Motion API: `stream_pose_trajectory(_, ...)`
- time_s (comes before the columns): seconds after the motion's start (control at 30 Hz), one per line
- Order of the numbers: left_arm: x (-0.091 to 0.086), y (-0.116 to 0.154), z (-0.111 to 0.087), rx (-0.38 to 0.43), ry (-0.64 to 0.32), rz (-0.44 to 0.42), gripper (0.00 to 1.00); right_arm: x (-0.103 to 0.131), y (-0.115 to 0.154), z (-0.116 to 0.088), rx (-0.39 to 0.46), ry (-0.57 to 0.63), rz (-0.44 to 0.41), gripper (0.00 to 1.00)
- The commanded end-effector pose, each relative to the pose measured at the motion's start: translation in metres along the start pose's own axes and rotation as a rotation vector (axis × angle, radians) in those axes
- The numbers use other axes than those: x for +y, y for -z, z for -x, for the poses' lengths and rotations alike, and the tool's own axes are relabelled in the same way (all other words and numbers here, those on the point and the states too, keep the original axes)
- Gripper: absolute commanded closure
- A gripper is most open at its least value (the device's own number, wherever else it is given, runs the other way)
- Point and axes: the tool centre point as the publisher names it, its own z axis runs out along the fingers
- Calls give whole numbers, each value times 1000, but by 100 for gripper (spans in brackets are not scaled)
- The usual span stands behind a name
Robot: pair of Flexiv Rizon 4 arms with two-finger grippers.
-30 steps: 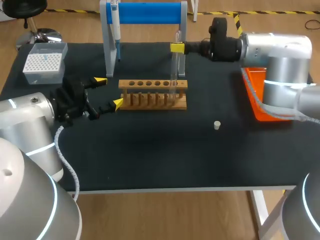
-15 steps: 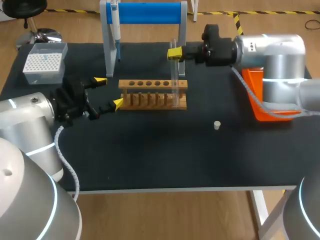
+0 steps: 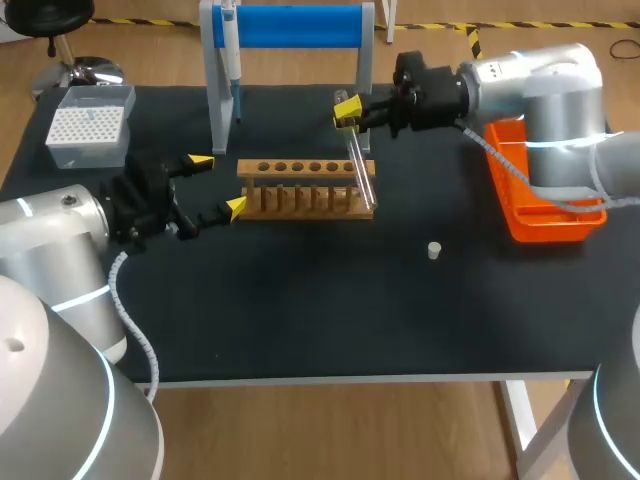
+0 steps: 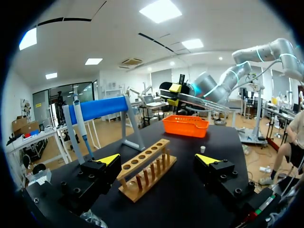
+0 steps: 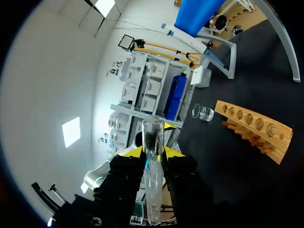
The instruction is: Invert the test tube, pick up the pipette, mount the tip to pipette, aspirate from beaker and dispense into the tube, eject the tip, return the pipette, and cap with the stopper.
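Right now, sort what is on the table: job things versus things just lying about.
Job: test tube in right gripper, pipette, tip box, beaker, stopper.
Not named in the job: wooden rack, orange tray, blue stand.

Head looks down; both wrists face rack (image 3: 306, 200).

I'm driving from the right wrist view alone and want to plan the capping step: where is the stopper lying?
Observer: The stopper lies on the table, right of the rack and nearer the robot, touching nothing.
Operator: What is my left gripper doing?
Observer: The left gripper is open and empty, close by the rack's left end.
Operator: Is anything on the right side that I might hit?
Observer: An orange bin sits at the table's right edge.
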Motion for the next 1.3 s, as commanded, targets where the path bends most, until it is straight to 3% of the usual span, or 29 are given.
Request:
stream_pose_trajectory(0.03,0,-1,-1,-5,-1,1,0,2,1,3,4,-14,0,100)
stream_pose_trajectory(0.63,0,-1,-1,-5,-1,1,0,1,-2,3,66,-188,39,100)
stream_pose_trajectory(1.3,0,-1,-1,-5,-1,1,0,-1,-1,5,40,-241,39,100)
